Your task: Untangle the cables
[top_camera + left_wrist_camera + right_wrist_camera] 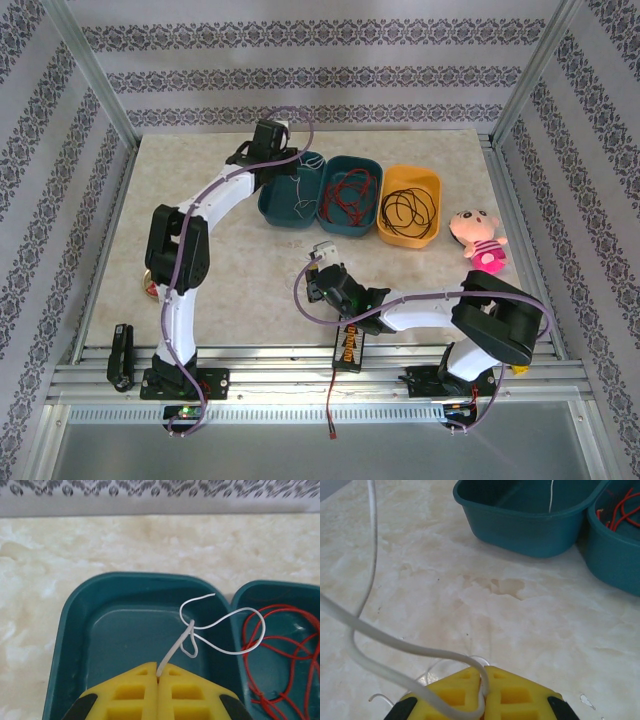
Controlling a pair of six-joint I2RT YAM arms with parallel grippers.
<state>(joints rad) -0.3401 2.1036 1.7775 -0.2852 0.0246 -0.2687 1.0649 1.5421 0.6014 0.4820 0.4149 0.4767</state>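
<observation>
Marble tabletop (250, 290) holds three bins (290, 225) (345, 233) (405, 243), three cables (299, 200) (350, 190) (408, 208).

We list: desk (530, 630) smooth marble-look; teal tray (72, 630) glossy plastic; left claw (158, 676) matt yellow plastic; whitish cable (175, 648) smooth.

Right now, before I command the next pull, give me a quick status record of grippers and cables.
left gripper: shut on white cable, over left teal bin
right gripper: shut on white cable, above tabletop
one white cable or two in the grippers: cannot tell
red cable: in middle teal bin
black cable: in orange bin
</observation>
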